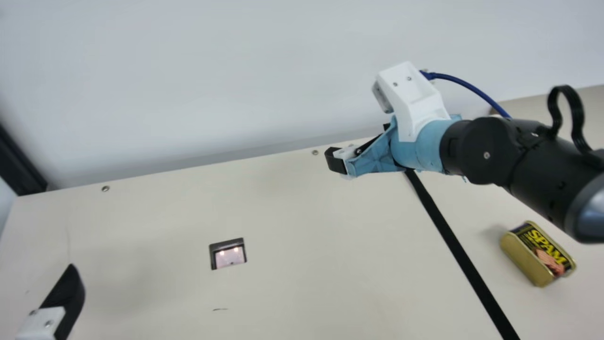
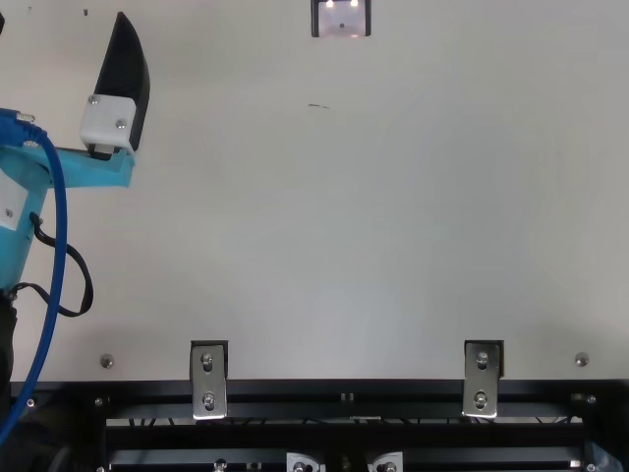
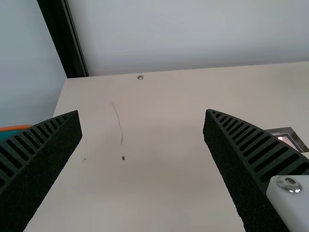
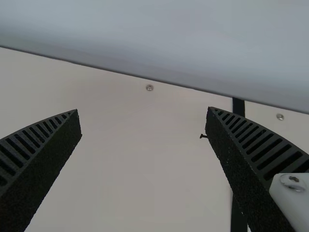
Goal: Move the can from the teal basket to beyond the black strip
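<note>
Behind cream table (image 1: pixel 292 203), pale wall (image 1: pixel 212 71); can (image 1: pixel 538 254) beyond black strip (image 1: pixel 455 245).

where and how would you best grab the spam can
Probably around its middle, from straight above, one finger on each long side. The can lies with its printed face up, longer than it is wide, so the narrower span between the plain gold side and the one opposite looks the easier one to close on.
</note>
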